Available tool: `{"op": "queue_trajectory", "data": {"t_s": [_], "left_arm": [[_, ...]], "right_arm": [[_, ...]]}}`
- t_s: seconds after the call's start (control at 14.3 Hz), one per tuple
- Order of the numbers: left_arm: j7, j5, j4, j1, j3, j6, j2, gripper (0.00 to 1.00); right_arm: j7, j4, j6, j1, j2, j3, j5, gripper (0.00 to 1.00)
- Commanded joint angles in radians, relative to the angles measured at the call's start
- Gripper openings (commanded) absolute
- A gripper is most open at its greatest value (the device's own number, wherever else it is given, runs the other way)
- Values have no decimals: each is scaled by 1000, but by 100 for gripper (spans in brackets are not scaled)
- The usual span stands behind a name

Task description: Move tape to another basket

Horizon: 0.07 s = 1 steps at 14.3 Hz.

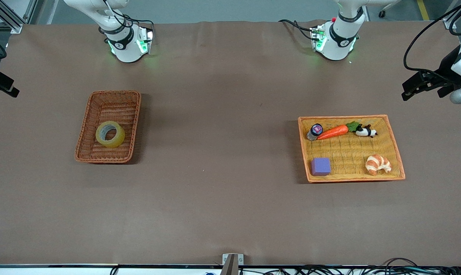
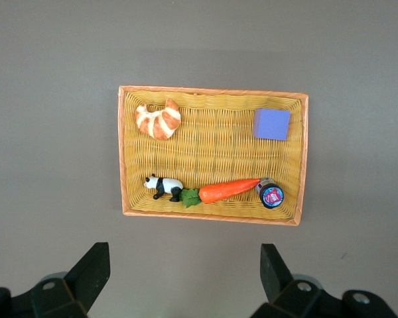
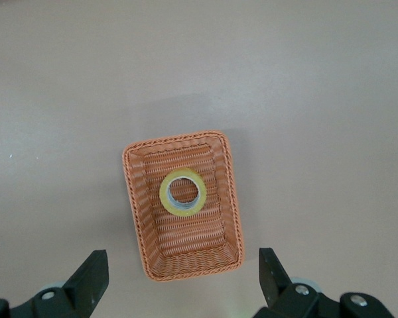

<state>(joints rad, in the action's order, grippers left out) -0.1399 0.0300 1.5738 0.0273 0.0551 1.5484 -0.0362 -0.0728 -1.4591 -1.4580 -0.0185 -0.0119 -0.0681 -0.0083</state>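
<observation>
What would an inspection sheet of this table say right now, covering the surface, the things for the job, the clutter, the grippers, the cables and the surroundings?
Surface: brown table cover, flat, no spills seen.
Job's things: tape lies flat inside the dark wicker basket toward the right arm's end; not yet moved.
Clutter: orange-yellow tray toward the left arm's end holds a carrot, toy panda, small jar, purple block and croissant.
Grippers: left gripper open, high over the tray, empty; right gripper open, high over the basket, empty.
Cables: black cables run along the table edge nearest the front camera.
Surroundings: black grippers at the table's ends.
</observation>
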Motion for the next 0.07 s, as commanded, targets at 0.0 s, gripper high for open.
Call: {"op": "queue_trajectory", "data": {"t_s": [0.0], "left_arm": [[17, -1, -18, -1, 0, -1, 9, 100]], "right_arm": [[-16, 11, -8, 14, 13, -15, 21, 100]]}}
